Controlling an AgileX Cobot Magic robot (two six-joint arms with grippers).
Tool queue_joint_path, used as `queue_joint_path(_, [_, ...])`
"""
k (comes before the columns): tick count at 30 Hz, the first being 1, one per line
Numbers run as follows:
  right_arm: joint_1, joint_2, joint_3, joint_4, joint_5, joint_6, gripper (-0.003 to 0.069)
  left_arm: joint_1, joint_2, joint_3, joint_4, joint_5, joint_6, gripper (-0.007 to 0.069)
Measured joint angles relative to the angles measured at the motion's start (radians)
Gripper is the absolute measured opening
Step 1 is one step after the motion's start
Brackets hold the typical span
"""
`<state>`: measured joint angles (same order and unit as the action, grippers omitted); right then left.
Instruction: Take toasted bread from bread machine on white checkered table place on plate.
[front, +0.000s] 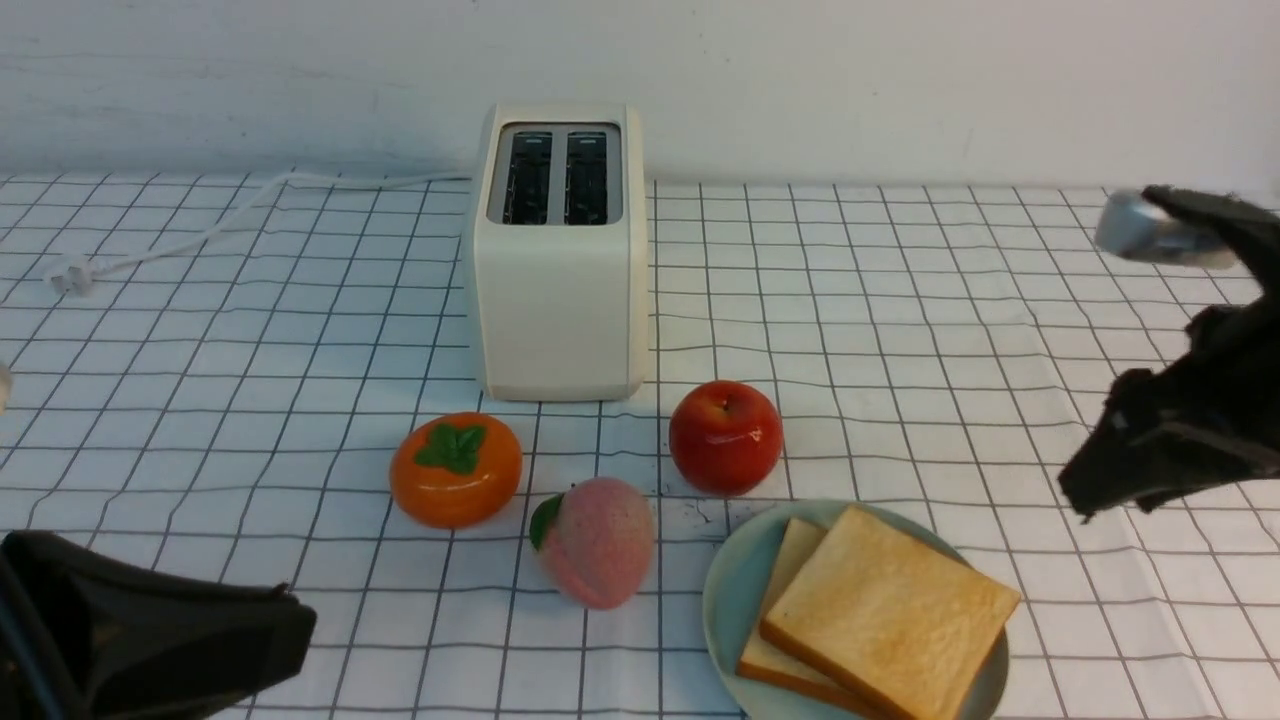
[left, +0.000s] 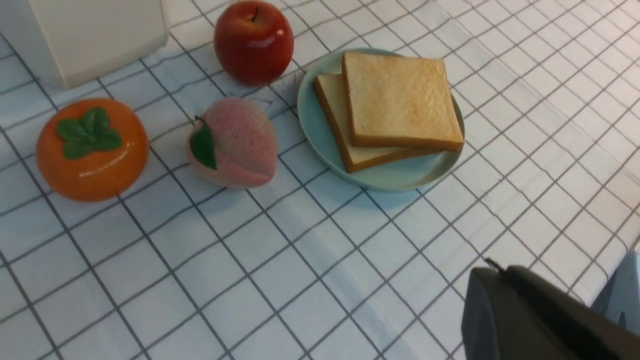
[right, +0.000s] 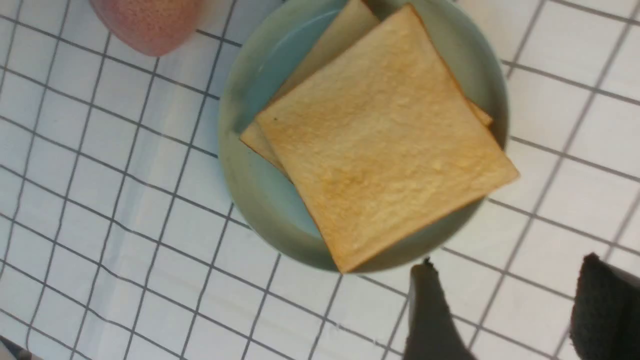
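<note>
Beside the right tool (right: 507, 272), toward the robot's left of it, the mint-green plate (front: 735, 590) sits on the white checkered worktop (front: 1000, 300). Both slices of toasted bread (front: 890, 610) lie flat on that plate. The upper slice is skewed over the lower one, and one of its corners overhangs the rim on the side facing this tool. The right tool's two dark fingers (right: 430, 310) stand well apart with nothing between them, and neither touches bread or plate.

Past the plate, farther from this tool, a red apple (front: 725, 437), a pink peach (front: 597, 545) and an orange persimmon (front: 455, 470) rest on the cloth, with the peach just beside the plate. Beyond the fruit the cream bread machine (front: 560, 300) stands upright, both slots dark and empty. Its white cord (front: 200, 230) trails across the worktop to a plug (front: 70, 272).

The left tool (front: 285, 630) is raised high over the worktop's near edge, well apart from the plate, its jaws closed.
</note>
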<state>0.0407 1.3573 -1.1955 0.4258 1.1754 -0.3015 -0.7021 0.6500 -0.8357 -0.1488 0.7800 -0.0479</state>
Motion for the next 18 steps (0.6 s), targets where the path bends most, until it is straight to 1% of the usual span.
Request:
queue_joint_path(1, [0.000,-0.008,-0.001,-0.005,0.008,0.007,0.0342,0.000,-0.001,0.000,0.001,-0.008,0.000,-0.0013])
queue_joint_path(3, [0.000,-0.124,-0.003,-0.047,0.046,0.034,0.0230,0.000,-0.041,0.003,0.042,-0.057,-0.028,-0.0013])
queue_joint_path(4, [0.000,-0.134,-0.003,-0.051,0.047,0.035,0.0221,0.000,-0.046,0.004,0.046,-0.057,-0.032,-0.0013])
queue_joint_path(5, [0.000,-0.217,0.005,-0.058,0.052,0.040,0.0140,0.000,-0.097,0.014,0.083,-0.076,-0.071,-0.0013])
queue_joint_path(8, [0.000,-0.373,0.051,-0.065,0.058,0.045,0.0017,0.000,-0.191,0.053,0.160,-0.093,-0.138,-0.0013])
queue_joint_path(9, [0.000,-0.438,0.077,-0.071,0.063,0.048,-0.0006,0.000,-0.234,0.072,0.185,-0.104,-0.159,-0.0013])
queue_joint_path(11, [0.000,-0.559,0.130,-0.085,0.072,0.066,-0.0015,0.000,-0.318,0.134,0.244,-0.143,-0.215,-0.0013])
queue_joint_path(14, [0.000,-0.772,0.231,-0.111,0.081,0.127,-0.0008,0.000,-0.427,0.247,0.296,-0.195,-0.286,-0.0013])
queue_joint_path(16, [0.000,-0.909,0.308,-0.125,0.071,0.166,-0.0004,0.000,-0.488,0.315,0.316,-0.227,-0.307,-0.0013])
queue_joint_path(18, [0.000,-1.027,0.389,-0.137,0.013,0.218,-0.0003,0.000,-0.552,0.388,0.350,-0.274,-0.316,-0.0013])
